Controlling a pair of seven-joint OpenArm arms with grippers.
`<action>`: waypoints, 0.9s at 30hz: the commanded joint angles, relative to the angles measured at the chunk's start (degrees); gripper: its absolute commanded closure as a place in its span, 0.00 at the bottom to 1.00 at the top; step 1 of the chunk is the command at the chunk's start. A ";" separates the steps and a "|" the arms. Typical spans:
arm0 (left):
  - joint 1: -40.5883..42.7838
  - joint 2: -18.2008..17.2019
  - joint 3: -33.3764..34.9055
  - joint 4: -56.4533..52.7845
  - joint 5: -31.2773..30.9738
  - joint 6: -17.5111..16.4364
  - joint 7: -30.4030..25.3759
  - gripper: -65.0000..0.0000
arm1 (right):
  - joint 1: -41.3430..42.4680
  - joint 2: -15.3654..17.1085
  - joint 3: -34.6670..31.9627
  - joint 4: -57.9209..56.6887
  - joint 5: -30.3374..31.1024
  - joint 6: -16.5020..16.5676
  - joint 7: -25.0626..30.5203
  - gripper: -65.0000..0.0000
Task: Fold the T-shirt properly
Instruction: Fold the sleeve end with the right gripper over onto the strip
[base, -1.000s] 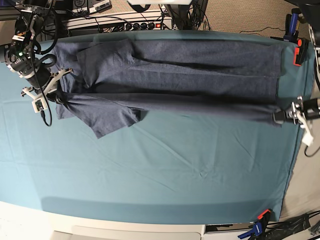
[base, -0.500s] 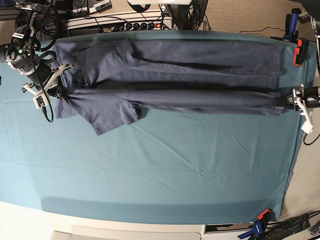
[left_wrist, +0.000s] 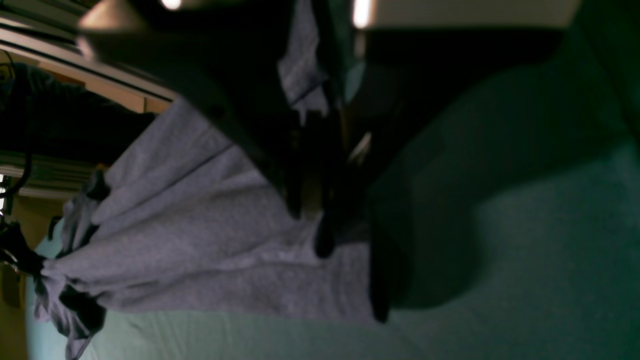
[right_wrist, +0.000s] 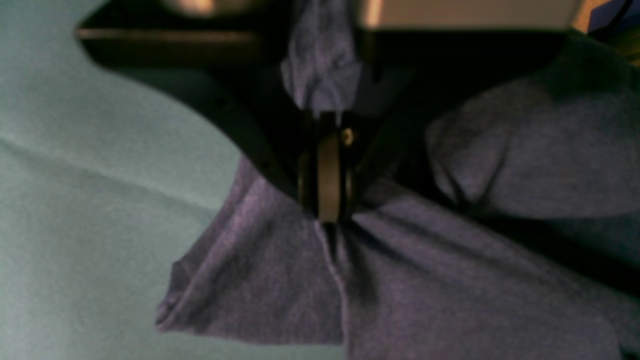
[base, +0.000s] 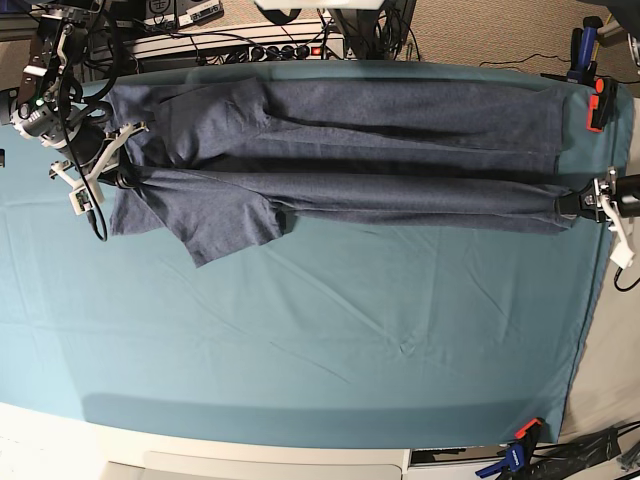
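Up near the far edge of the teal table cloth (base: 320, 340), the dark blue T-shirt (base: 340, 150) is pulled long and folded over itself, one sleeve flopping out, with the left gripper (base: 568, 207) and right gripper (base: 118, 178) each pinching an end tight.

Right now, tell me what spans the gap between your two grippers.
Base view: the T-shirt, pulled taut, runs from the right gripper to the left gripper; nothing else between.

Honestly can't read a single word, label or number anywhere, not even on the T-shirt (base: 340, 150); only plain blue fabric shows by both grippers.
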 joint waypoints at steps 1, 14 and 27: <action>-0.79 -2.05 -0.39 0.63 -0.75 -0.28 -0.39 1.00 | 0.44 1.11 0.81 0.96 0.50 -0.33 0.42 1.00; 1.92 -2.10 -0.39 0.63 -0.75 -0.28 -0.94 0.62 | 0.44 1.11 0.81 0.98 0.52 -2.19 -6.51 0.60; 1.73 -5.51 -9.64 0.63 -0.75 -0.28 -1.05 0.62 | 2.78 0.79 0.81 1.38 6.75 -2.05 -3.45 0.54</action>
